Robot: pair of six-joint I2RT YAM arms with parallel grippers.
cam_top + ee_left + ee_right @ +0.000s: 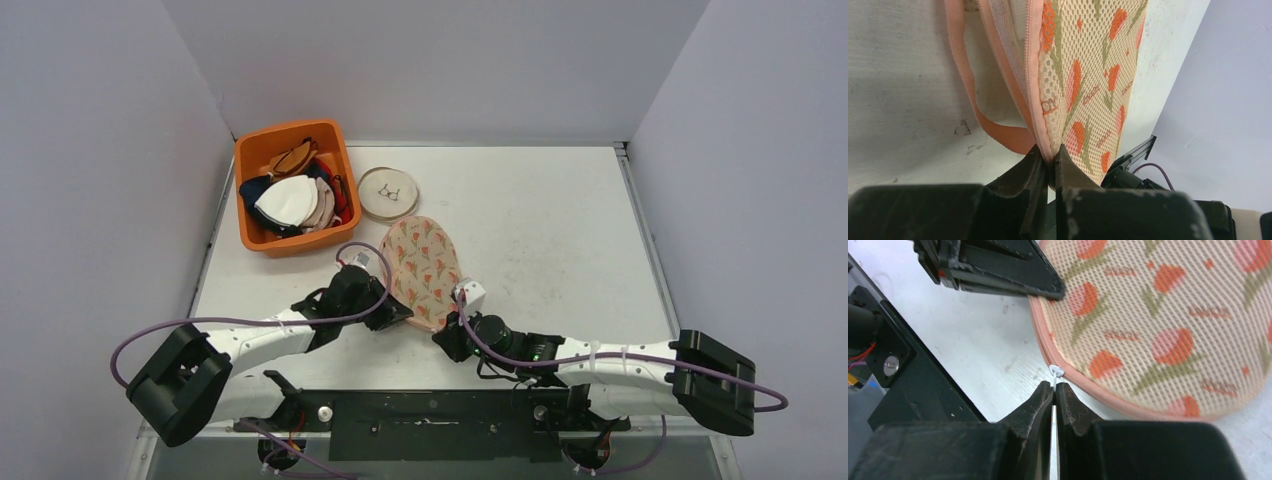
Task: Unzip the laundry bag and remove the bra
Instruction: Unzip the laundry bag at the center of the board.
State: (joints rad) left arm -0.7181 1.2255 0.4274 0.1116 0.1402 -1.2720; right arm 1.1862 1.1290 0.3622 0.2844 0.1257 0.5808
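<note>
The laundry bag is an oval beige mesh pouch with orange tulips and a pink zipper edge, lying mid-table. My left gripper is shut on the bag's near left edge; in the left wrist view the jaws pinch the pink rim, with the mesh rising above and a peach strap hanging out at the left. My right gripper is shut on the white zipper pull at the bag's near rim. The bra itself is hidden inside the bag.
An orange bin full of bras stands at the back left. A round bra wash bag sits beside it. The black arm mounting rail runs along the table's near edge. White walls enclose the table on three sides.
</note>
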